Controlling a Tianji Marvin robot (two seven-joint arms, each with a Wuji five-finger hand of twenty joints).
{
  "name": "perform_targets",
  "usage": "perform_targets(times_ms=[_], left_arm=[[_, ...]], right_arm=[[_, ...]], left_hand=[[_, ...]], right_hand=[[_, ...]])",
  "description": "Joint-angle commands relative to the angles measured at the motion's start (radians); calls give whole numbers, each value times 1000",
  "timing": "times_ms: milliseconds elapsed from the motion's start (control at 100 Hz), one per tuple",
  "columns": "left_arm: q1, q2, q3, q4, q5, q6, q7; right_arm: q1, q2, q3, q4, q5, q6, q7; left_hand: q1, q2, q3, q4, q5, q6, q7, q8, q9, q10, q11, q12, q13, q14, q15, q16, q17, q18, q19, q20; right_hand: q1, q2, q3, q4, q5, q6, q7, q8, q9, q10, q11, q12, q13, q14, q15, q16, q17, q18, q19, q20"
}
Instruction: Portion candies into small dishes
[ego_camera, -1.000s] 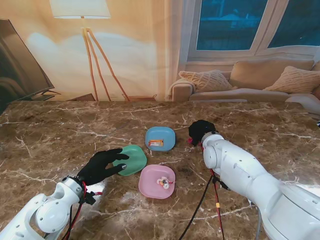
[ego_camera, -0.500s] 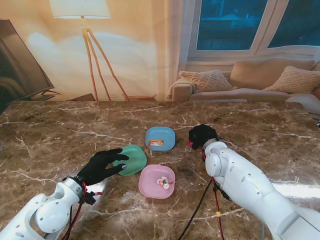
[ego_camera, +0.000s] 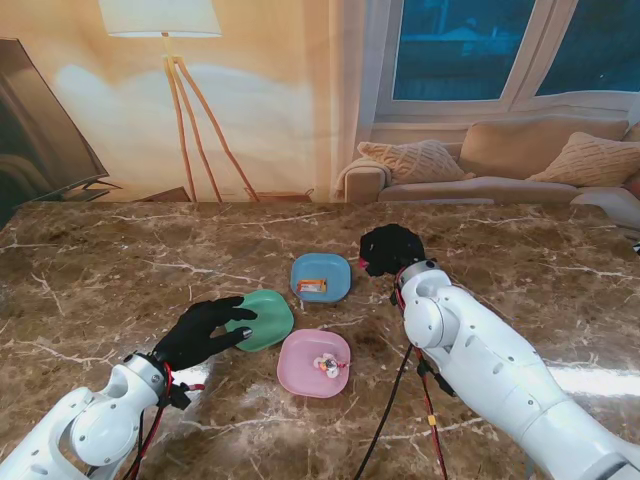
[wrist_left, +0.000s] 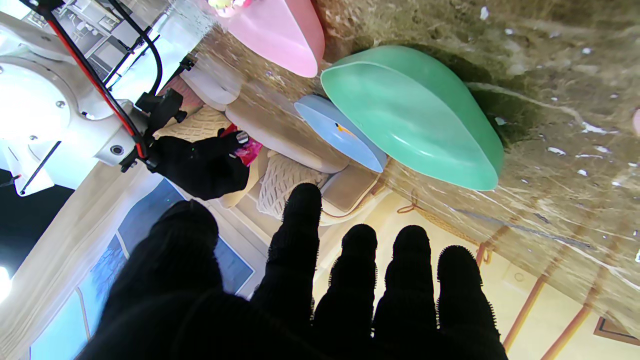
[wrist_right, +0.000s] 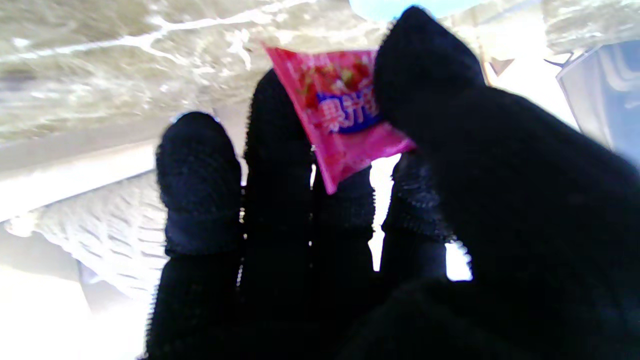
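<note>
Candy packet (wrist_right: 345, 117) half-hidden in right hand (wrist_right: 380, 225)

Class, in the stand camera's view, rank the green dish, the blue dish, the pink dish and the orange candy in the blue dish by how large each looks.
1. pink dish and green dish: about alike; the left hand hides part of the green one.
2. blue dish, slightly smaller, though farther from me.
3. orange candy, by far the smallest.

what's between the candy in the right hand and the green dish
The right hand holds the pink candy packet just right of the blue dish, which lies on the way. The left hand hovers over the green dish, partly covering it.
</note>
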Motion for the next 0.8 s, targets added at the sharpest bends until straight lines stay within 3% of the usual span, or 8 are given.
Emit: perform_targets(times_ms=[0, 190, 590, 730, 790], left_arm=[[6, 0, 0, 2, 2, 1, 3], [8, 0, -2, 2, 3, -1, 4], [12, 0, -10, -1, 8, 4, 5], [13, 0, -13, -3, 10, 6, 2], [13, 0, -13, -3, 10, 6, 3]], right_arm=[[10, -17, -11, -19, 11, -2, 5], [75, -48, -87, 28, 60, -14, -10], [228, -166, -285, 321, 216, -51, -29], [252, -190, -313, 379, 238, -60, -27], [258, -192, -321, 389, 241, -61, -20]], left_hand=[[20, 24, -14, -20, 4, -22, 9, 19, 4, -26, -2, -5, -6, -25, -13, -13, -16, -1, -26, -18], [19, 25, -14, -20, 3, -23, 8, 19, 3, -26, -2, -5, -6, -26, -13, -13, -16, -3, -26, -18], [20, 26, -14, -20, 4, -22, 8, 19, 4, -25, -1, -5, -6, -25, -13, -13, -17, -3, -27, -19], [20, 26, -14, -20, 5, -21, 8, 19, 4, -25, -2, -5, -6, -25, -13, -13, -17, -3, -27, -19], [20, 26, -14, -20, 5, -20, 8, 19, 5, -26, -1, -5, -6, -24, -13, -13, -17, -2, -27, -19]], right_hand=[[75, 72, 89, 48, 66, -41, -7, -61, 53, -8, 19, -8, 53, 35, 34, -9, 12, -8, 30, -18], [66, 89, 104, 48, 52, -39, -9, -68, 46, -10, 20, -5, 48, 31, 23, -10, -5, -6, 24, -16], [69, 126, 61, 56, 28, -41, -8, -77, 28, -15, 4, -16, 43, 24, -30, -10, -56, 0, 25, -2], [64, 144, 63, 61, -26, -40, -11, -73, -11, -28, 0, 8, 2, 19, -58, 20, -114, -12, 19, 0], [54, 158, 56, 62, -100, -30, -65, -117, -55, -31, -13, 26, -35, 13, -84, 36, -152, -18, 1, -4]])
